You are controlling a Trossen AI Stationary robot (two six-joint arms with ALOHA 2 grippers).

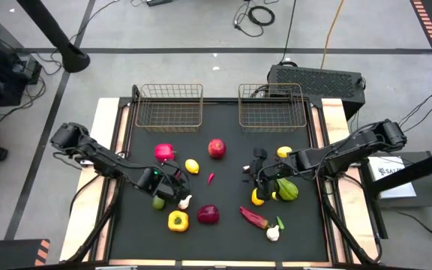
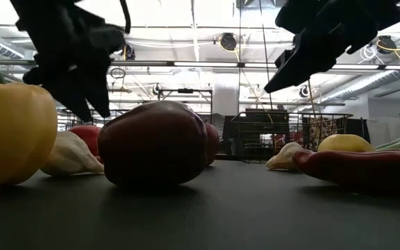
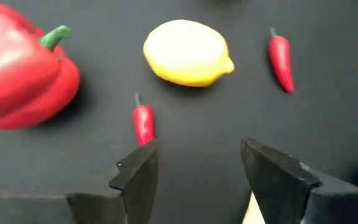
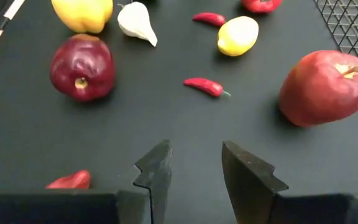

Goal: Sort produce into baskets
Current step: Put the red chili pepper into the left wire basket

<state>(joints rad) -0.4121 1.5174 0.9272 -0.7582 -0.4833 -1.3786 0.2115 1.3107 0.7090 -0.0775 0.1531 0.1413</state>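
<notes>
- High view: I have both arms low over the black bench (image 1: 223, 240). The left pincer (image 1: 177, 188) sits among the left-hand produce, near a lemon (image 1: 192, 166), a red pepper (image 1: 164, 152), a garlic bulb (image 1: 185, 201) and a green lime (image 1: 158, 202). The right pincer (image 1: 255, 174) hangs left of a green pepper (image 1: 286, 190). Both baskets stand at the far edge, the left basket (image 1: 169, 107) and the right basket (image 1: 272, 106); I see nothing in either, so all the produce is on the bench.
- Low view: a dark red onion (image 2: 155, 144) fills the middle, a yellow pepper (image 2: 12, 132) at the near left; both arms hang above, touching nothing I can see.
- Left wrist view: my left pincer's jaws stand apart and hold nothing. A small chilli (image 3: 143, 121) lies just ahead of one finger (image 3: 138, 177), the lemon beyond. I judge the chilli is next: centre it between the jaws, drop low, then close, since it is thin and lies flat.
- Right wrist view: the right pincer (image 4: 194, 167) is partly open and holds nothing, with an apple (image 4: 325, 88) and another chilli (image 4: 204, 86) ahead.
</notes>
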